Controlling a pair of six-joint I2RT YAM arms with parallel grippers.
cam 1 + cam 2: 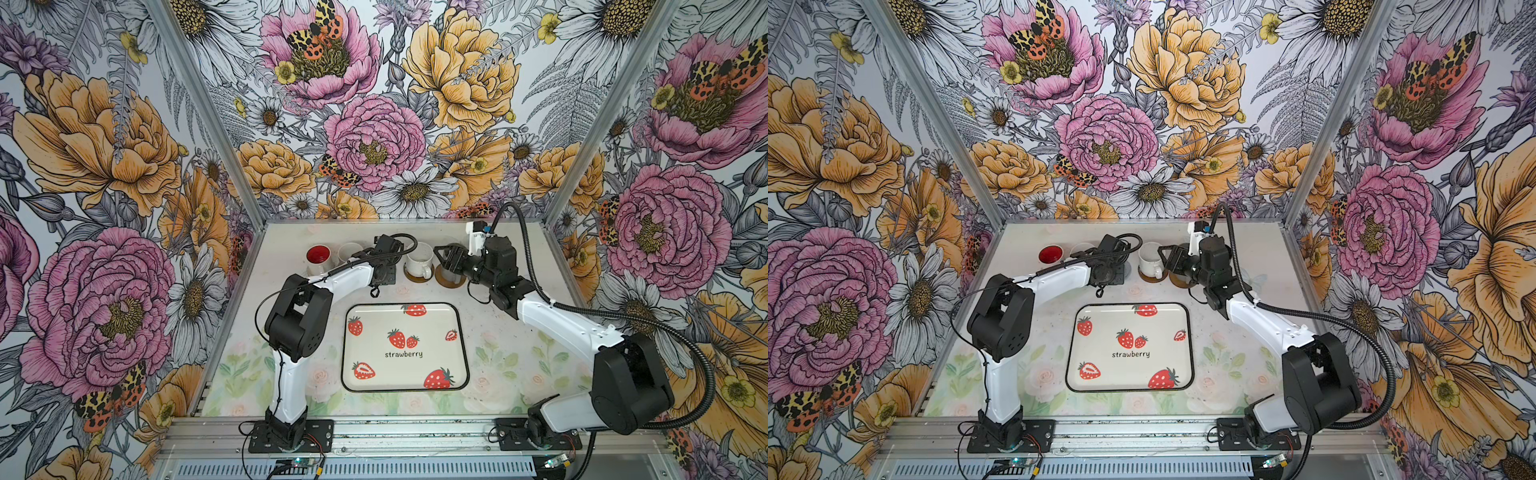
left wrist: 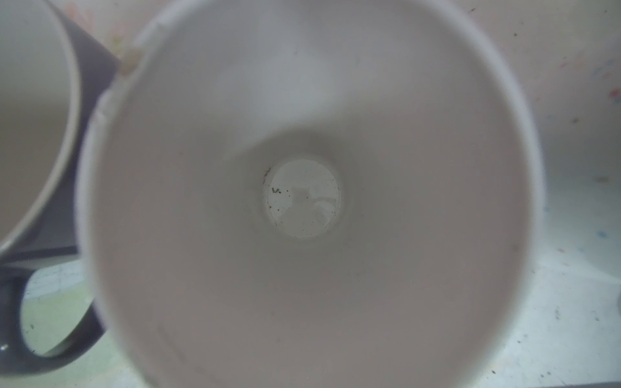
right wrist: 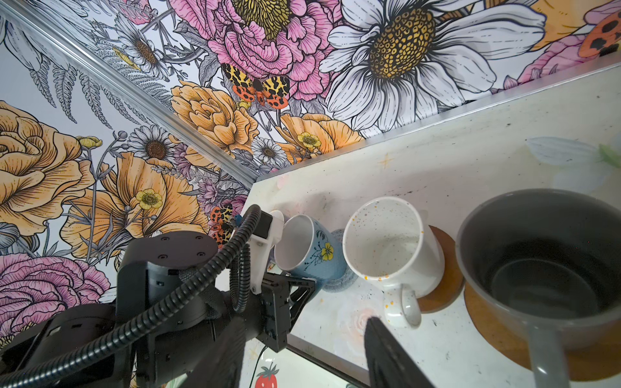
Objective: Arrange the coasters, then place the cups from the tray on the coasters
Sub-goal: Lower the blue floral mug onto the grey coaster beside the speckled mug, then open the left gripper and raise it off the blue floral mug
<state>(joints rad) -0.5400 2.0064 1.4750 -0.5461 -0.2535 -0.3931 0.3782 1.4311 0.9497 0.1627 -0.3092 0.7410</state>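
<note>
The strawberry tray [image 1: 440, 332] lay bare at mid-table, with mugs lined along the far edge. The left gripper [image 1: 384, 270] hung over the light blue mug [image 3: 316, 252] on its grey woven coaster [image 3: 344, 282] — its grip impossible to make out. The right gripper [image 1: 441, 258] — jaws apart, empty — hovered beside the grey mug [image 3: 537, 255] on a brown disc [image 3: 487, 326].

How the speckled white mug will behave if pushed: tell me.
Likely stiff and breakable: the speckled white mug looks glazed ceramic. Its glossy wall may slip. It stands upright on a brown disc coaster; a low push probably slides it rather than tips it.
</note>
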